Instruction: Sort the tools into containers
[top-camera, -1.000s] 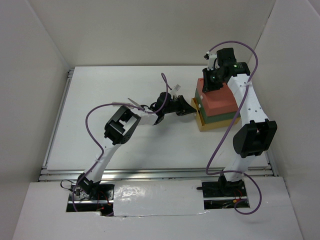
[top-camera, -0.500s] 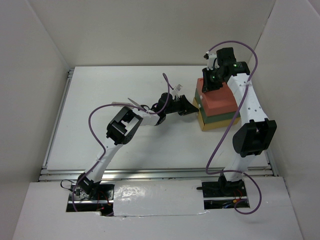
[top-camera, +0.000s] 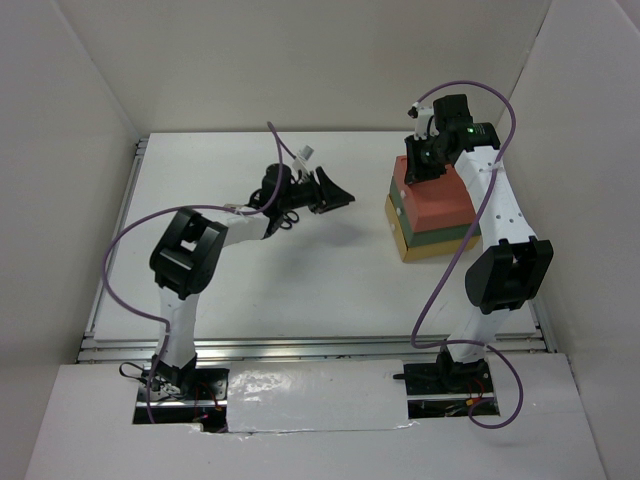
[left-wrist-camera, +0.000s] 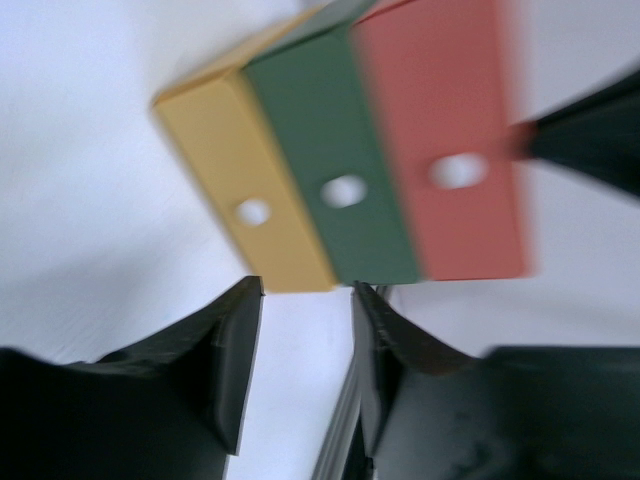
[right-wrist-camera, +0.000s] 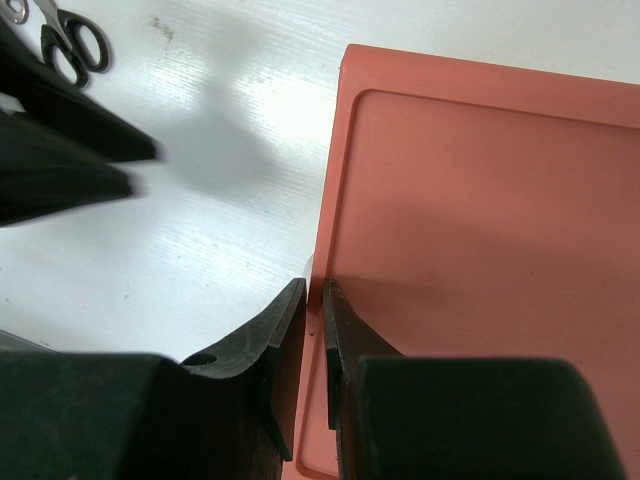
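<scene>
Over the desk (top-camera: 180, 170), seen from above, the left tool (top-camera: 335, 195) is held raised, well apart from the stack of boxes (top-camera: 432, 225). The right tool (top-camera: 413, 172) is set at the left edge of the red box (top-camera: 440, 200) on top.

Through the left wrist camera, blurred, that tool's jaws are shown parted and empty. The yellow box (left-wrist-camera: 215, 150), green box (left-wrist-camera: 310, 120) and red fronts are faced, each with a white knob.

Through the right wrist camera, the jaws are shown pinched onto the red box's rim. Nearby, scissors (right-wrist-camera: 75, 52) are seen flat on the desk. They are judged light, stiff and slick, best taken across the handles. The way from the stack to them is partly barred by the left tool.
</scene>
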